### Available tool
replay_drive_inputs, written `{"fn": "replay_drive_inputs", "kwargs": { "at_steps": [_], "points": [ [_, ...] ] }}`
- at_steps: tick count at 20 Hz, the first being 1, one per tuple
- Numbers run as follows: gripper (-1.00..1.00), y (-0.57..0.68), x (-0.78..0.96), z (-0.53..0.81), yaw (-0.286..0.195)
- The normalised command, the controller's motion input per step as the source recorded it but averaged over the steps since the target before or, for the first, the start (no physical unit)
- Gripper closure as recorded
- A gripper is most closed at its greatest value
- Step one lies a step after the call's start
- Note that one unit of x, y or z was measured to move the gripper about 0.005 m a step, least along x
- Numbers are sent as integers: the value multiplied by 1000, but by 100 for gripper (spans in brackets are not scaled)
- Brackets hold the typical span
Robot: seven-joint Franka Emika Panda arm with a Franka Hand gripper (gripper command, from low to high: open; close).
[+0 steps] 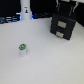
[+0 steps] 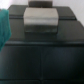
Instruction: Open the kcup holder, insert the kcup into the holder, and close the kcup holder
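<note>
Black and boxy, the kcup holder stands on the white counter toward the exterior view's right, its two stacked drawer fronts both flush and shut. The robot arm reaches down directly above the holder, its gripper hovering just over the top of the unit; the jaws are spread open. The wrist view shows the holder's dark top filling most of the picture, with a grey block at its far edge. The kcup, a small white pod with a green top, stands upright well apart from the holder, toward the exterior view's left. The white base of a robot arm stands behind it, also far from the holder.
</note>
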Motion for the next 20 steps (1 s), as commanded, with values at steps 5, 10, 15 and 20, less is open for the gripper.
{"fn": "replay_drive_inputs", "kwargs": {
  "at_steps": [5, 10, 15, 20],
  "points": [
    [-100, 176, -157, -411, -51],
    [-100, 101, -202, -409, -18],
    [-100, 65, -304, -429, -24],
    [-100, 41, -348, -456, -8]
  ]
}}
